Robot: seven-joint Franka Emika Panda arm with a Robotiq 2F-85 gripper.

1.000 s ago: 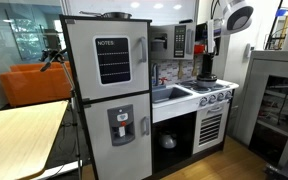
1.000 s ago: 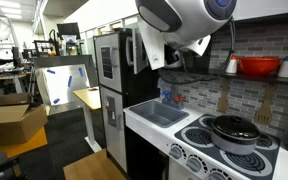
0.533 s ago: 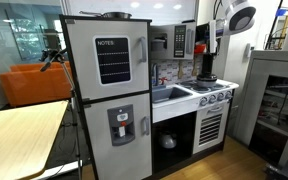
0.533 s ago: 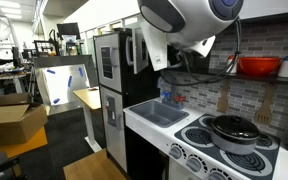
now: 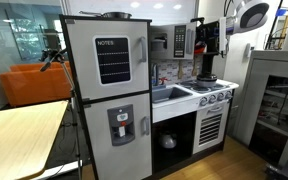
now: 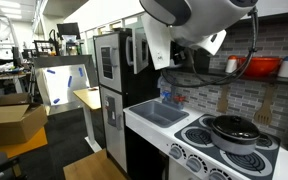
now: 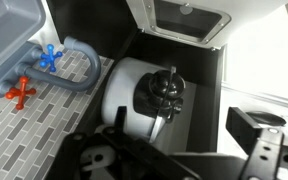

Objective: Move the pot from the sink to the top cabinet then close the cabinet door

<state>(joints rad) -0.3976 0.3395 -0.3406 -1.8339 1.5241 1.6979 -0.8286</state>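
Grey, with a black-knobbed lid, the pot [image 6: 234,131] stands on a rear burner of the toy kitchen's stove [image 6: 199,152]. It is at 3 o'clock of the sink [image 6: 162,113] and clear of its basin, as both exterior views show. The Panda arm [image 6: 189,15] reaches high over the white worktop [image 6: 149,128]. Its tool [image 7: 172,135] hangs at 12 o'clock of the pot, level with the microwave [image 5: 179,41], and is released. In the wrist view the two black fingers [image 7: 256,128] are spread wide, with nothing between them, and a different grey vessel, inside the open microwave, shows beyond the gap. At 9 o'clock of that vessel in that view curves the grey faucet [image 7: 82,68], near a blue handle [image 7: 49,55] and a red handle [image 7: 22,93], with the brick-pattern backsplash [image 7: 34,140] beside them. A red bowl [image 6: 262,67] sits on the shelf at 1 o'clock of the pot in an exterior view. The white fridge [image 5: 106,95], marked "NOTES", stands at 9 o'clock of the sink. A rounded vessel [image 5: 167,140], too small to name, sits in the open compartment at 6 o'clock of the sink.
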